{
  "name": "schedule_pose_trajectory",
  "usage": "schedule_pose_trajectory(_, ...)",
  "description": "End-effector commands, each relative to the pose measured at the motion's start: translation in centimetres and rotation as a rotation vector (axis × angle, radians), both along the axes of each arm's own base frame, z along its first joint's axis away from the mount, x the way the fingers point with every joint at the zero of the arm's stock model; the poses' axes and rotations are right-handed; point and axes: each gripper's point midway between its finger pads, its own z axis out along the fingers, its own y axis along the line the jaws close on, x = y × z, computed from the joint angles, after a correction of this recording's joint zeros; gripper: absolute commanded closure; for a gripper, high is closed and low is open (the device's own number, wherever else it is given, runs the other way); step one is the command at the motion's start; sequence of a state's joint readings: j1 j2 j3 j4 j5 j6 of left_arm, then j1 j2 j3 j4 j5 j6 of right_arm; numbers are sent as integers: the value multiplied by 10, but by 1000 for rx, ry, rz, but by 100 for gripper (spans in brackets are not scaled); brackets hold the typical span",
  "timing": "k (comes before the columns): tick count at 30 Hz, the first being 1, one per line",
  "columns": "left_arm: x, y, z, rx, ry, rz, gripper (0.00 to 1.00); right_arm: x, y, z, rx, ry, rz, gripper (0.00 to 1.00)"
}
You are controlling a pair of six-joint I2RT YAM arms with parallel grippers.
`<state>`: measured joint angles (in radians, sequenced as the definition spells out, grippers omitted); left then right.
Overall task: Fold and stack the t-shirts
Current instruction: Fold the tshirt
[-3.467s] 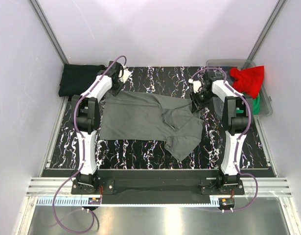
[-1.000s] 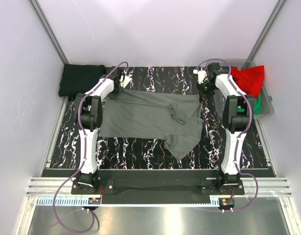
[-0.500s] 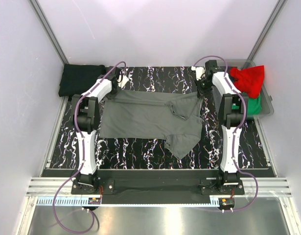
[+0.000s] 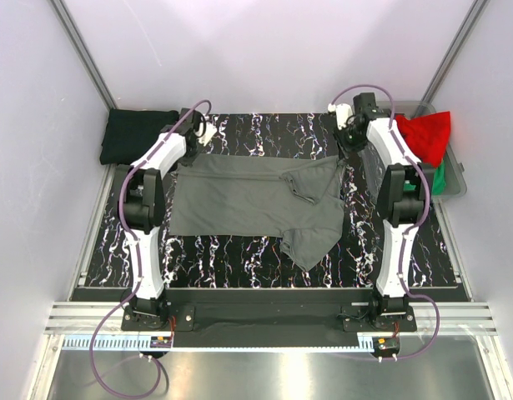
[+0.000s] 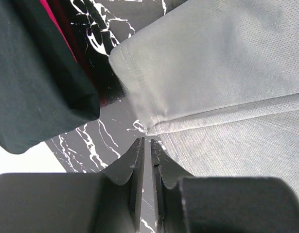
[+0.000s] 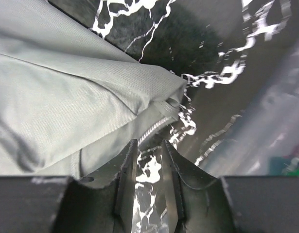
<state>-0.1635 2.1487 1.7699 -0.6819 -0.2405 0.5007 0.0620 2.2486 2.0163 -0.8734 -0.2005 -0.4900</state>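
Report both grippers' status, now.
Left gripper: barely open, holding nothing; a corner of the dark grey t-shirt lies just beyond its tips.
Right gripper: open, holding nothing.

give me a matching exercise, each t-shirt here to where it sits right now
Things:
1. grey t-shirt
2. black t-shirt
3. red t-shirt
4. green t-shirt

Places:
a. low in the bin, under another shirt
b. spread out in the middle of the table
c. compact pile at the far left corner
d. draped on top of the bin

Pairs: 1-b, 2-c, 3-d, 4-a
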Motion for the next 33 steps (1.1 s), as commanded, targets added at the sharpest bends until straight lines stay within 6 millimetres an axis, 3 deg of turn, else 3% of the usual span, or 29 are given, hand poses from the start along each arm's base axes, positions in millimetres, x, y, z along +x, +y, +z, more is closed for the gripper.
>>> schedule_pose_trajectory(1,-2,1,15,-3,-32,-6,83,-1,6,51,10,-95,8,65)
schedule_pose_trajectory(5,-7,-1,18,-22,-24,-16,80,-3,14,54,47,-93,13,65)
schedule_pose_trajectory(7,-4,-3,17,-41,-29,3,79,-3,24,41,92,-59,21,66)
schedule_pose_trajectory(10,5,-10,5,-61,-7,11,79,2,34,18,128,-12,24,66)
schedule_pose_trajectory(14,19,-7,-9,-43,-2,26,82,19,40,9,129,-23,36,67)
schedule_pose_trajectory(20,26,-2,-32,-20,25,35,83,9,51,-12,136,34,60,66)
schedule_pose_trajectory(27,27,-1,-51,-22,55,43,85,12,42,-43,76,75,33,66)
schedule_pose_trajectory(33,34,-1,-59,-16,58,48,85,31,19,-67,-54,53,-8,66)
